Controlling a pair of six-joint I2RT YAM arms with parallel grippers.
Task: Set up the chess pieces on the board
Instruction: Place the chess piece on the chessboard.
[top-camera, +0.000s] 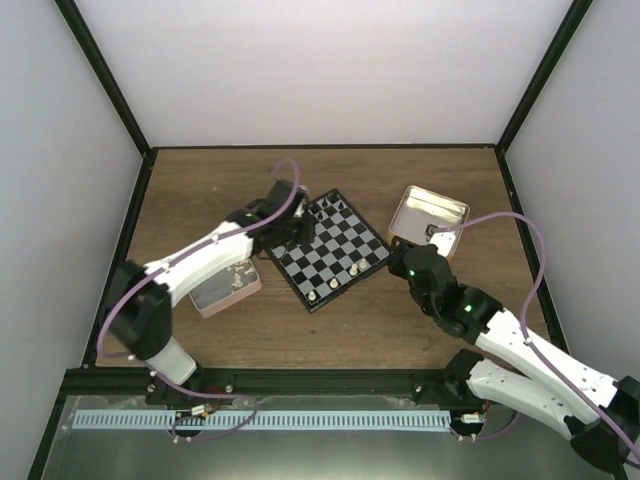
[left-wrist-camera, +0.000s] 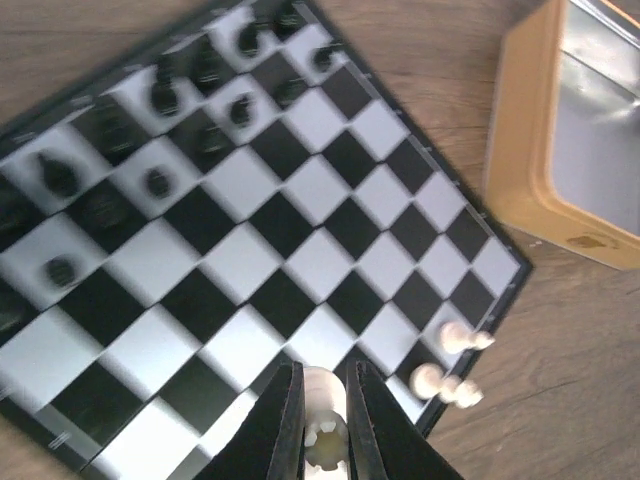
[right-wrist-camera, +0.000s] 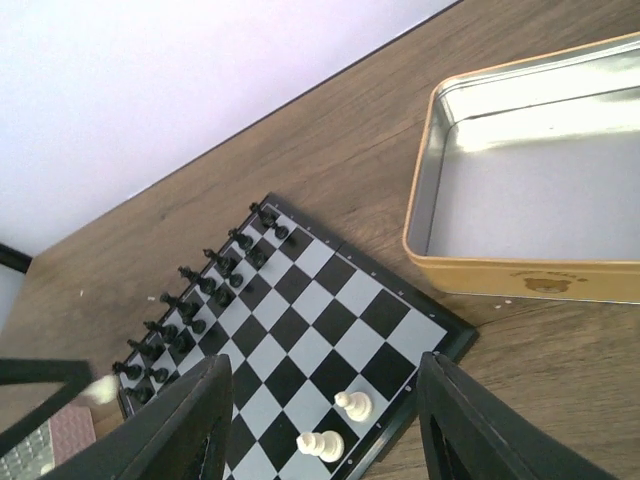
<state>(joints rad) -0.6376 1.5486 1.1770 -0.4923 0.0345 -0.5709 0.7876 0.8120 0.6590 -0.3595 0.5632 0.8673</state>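
The board (top-camera: 332, 250) lies at the table's middle, also in the left wrist view (left-wrist-camera: 300, 200) and right wrist view (right-wrist-camera: 310, 300). Black pieces (right-wrist-camera: 200, 290) fill its far-left rows. A few cream-white chess pieces (top-camera: 334, 284) stand along its near edge; two show in the right wrist view (right-wrist-camera: 353, 404) and two in the left wrist view (left-wrist-camera: 455, 337). My left gripper (left-wrist-camera: 325, 378) is shut on a cream-white piece (left-wrist-camera: 322, 392) and hovers above the board; in the top view it (top-camera: 296, 230) is over the board's left corner. My right gripper (right-wrist-camera: 322, 380) is open and empty above the board's right corner (top-camera: 405, 255).
An empty gold tin (top-camera: 428, 215) stands right of the board, also in the right wrist view (right-wrist-camera: 520, 270) and left wrist view (left-wrist-camera: 525, 150). A pink tin (top-camera: 225, 287) holding small pieces sits left of the board under the left arm. White walls enclose the table.
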